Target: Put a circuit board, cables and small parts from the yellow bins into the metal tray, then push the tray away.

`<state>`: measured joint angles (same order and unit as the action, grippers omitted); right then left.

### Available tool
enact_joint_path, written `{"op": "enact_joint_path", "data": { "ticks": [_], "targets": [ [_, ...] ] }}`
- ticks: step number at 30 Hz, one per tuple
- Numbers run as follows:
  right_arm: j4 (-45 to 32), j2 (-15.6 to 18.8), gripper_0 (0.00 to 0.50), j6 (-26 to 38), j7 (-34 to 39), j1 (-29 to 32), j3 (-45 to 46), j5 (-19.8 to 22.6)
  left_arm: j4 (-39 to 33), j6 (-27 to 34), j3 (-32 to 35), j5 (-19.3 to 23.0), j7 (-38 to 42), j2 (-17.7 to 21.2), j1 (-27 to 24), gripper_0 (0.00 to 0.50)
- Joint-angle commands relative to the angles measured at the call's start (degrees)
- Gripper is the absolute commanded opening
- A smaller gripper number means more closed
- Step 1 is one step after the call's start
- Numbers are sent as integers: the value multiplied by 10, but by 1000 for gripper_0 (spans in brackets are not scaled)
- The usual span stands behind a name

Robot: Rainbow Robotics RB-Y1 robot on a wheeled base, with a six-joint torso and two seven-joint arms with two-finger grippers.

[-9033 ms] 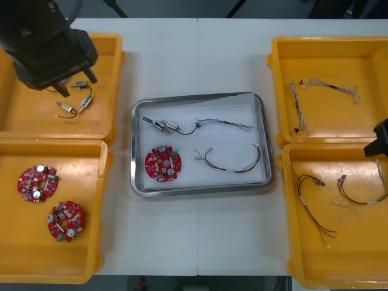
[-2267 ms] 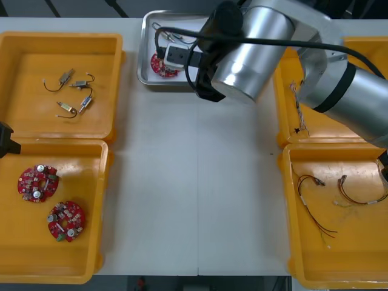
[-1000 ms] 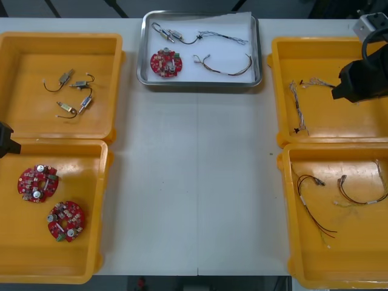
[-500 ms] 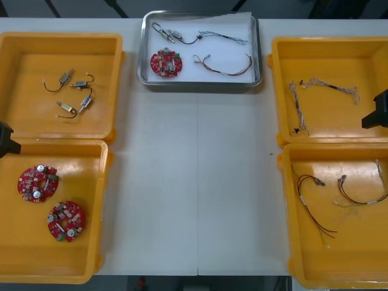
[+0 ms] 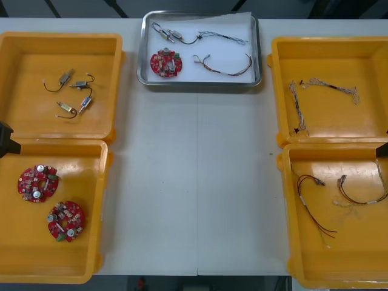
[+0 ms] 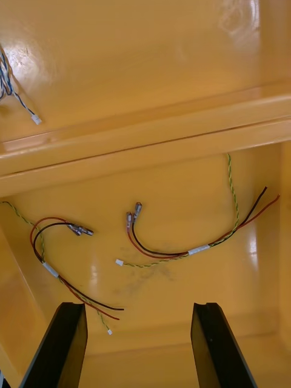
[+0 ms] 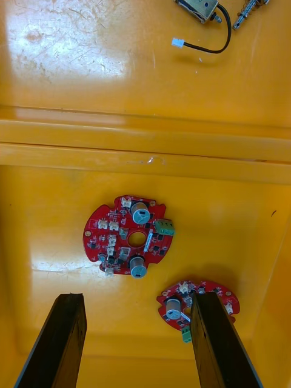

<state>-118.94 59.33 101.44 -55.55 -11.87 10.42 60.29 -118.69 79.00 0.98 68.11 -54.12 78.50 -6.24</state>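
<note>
The metal tray [image 5: 259,51] stands at the table's far edge, white inside. In it lie a round red circuit board [image 5: 166,63], a small metal part [image 5: 172,35] on a black cable, a twisted blue and white cable [image 5: 223,37] and a red and yellow cable [image 5: 222,66]. My right gripper [image 6: 138,347] is open above the near right yellow bin [image 5: 290,212], over red and yellow cables [image 6: 188,245]; in the front view it [image 5: 382,149] shows at the right edge. My left gripper [image 7: 136,347] is open over two circuit boards [image 7: 130,236] in the near left bin [image 5: 100,206].
The far left bin [image 5: 115,79] holds several small metal parts [image 5: 73,94]. The far right bin [image 5: 276,91] holds two blue and white cables [image 5: 321,85]. More red and yellow cables [image 5: 312,203] lie in the near right bin. Bare table runs between the bins.
My right arm pushed the tray from mid-table to the far edge, then drew back over the right bins to the right edge. The left arm drew back from the far left bin to the left edge.
</note>
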Motion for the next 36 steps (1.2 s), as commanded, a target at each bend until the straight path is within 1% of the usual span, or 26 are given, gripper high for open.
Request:
{"op": "enact_joint_path", "data": {
  "ticks": [1,8,17,36],
  "targets": [
    [-29,-7,500,3,-20,11,15,-17,-10,-5,20,4,41,26,6,500],
    [-39,-27,500,3,-37,12,15,-18,-10,-5,20,4,41,26,6,500],
    [-45,-39,500,4,-48,30,14,-16,-10,-5,20,4,41,26,6,500],
    [-45,-40,500,4,-49,33,14,-17,-10,-5,20,4,41,26,6,500]
  ]
}}
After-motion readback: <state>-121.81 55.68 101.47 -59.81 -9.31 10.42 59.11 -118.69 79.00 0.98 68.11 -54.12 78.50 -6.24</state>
